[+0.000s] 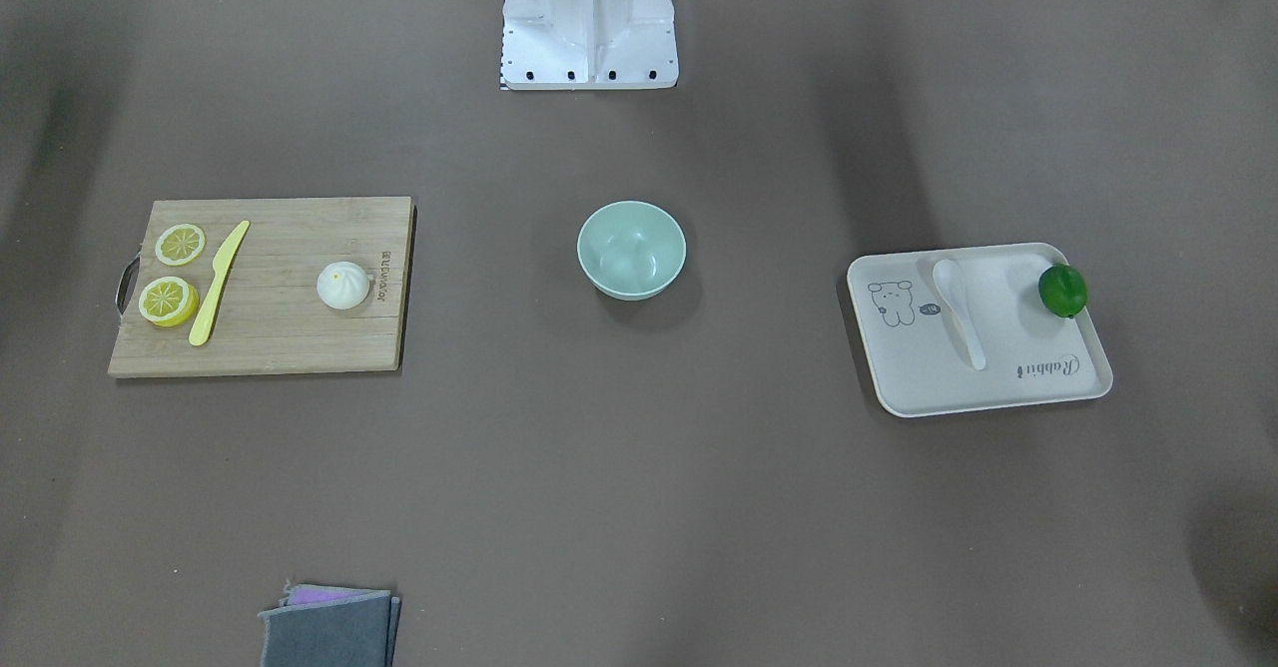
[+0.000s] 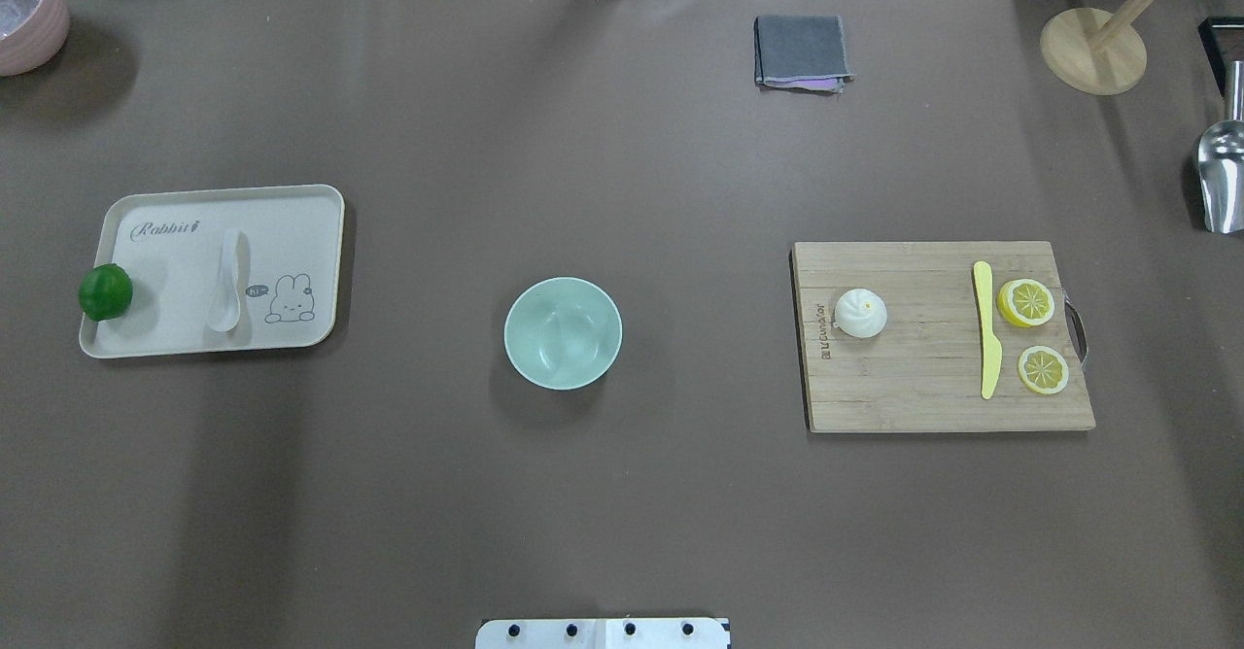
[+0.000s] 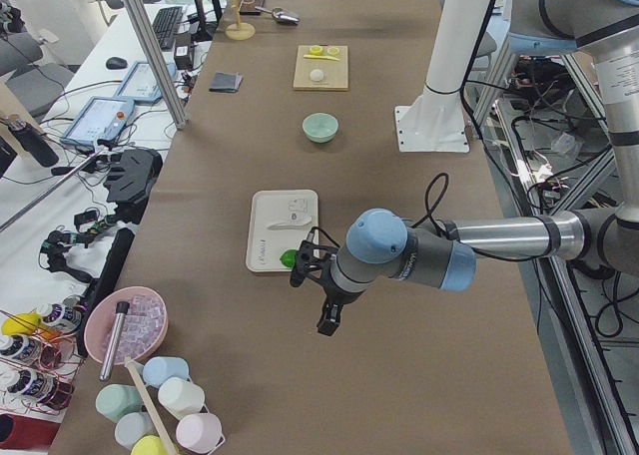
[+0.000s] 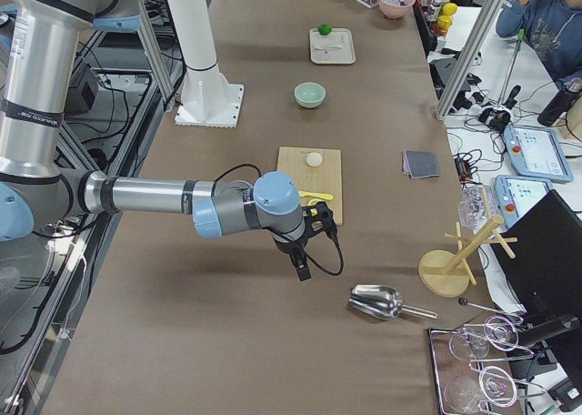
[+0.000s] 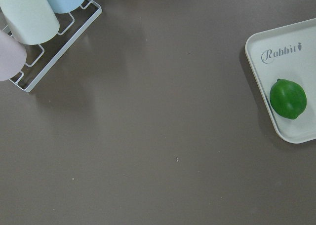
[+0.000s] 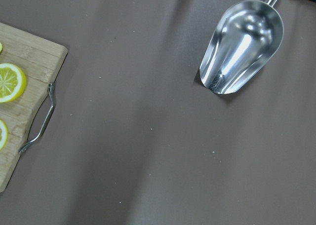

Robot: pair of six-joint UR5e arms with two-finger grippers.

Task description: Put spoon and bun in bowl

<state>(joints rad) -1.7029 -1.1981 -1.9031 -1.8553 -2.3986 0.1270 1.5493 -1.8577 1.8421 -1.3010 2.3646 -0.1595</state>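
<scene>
Robot lab — teach pendant (image 4: 534, 153), cables (image 3: 80, 240)

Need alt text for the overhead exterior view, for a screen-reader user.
An empty mint-green bowl sits mid-way across the brown table, no arm in frame. Left of it a beige tray holds a white spoon and a green lime; right of it a wooden cutting board carries a white bun, a yellow knife and two lemon slices.

bowl (image 2: 530, 343): smooth, faintly glossy
cutting board (image 2: 914, 387): wood, visible grain, metal handle
scoop (image 6: 242, 47): polished metal, mirror-bright
table (image 2: 622, 494): matt brown
</scene>
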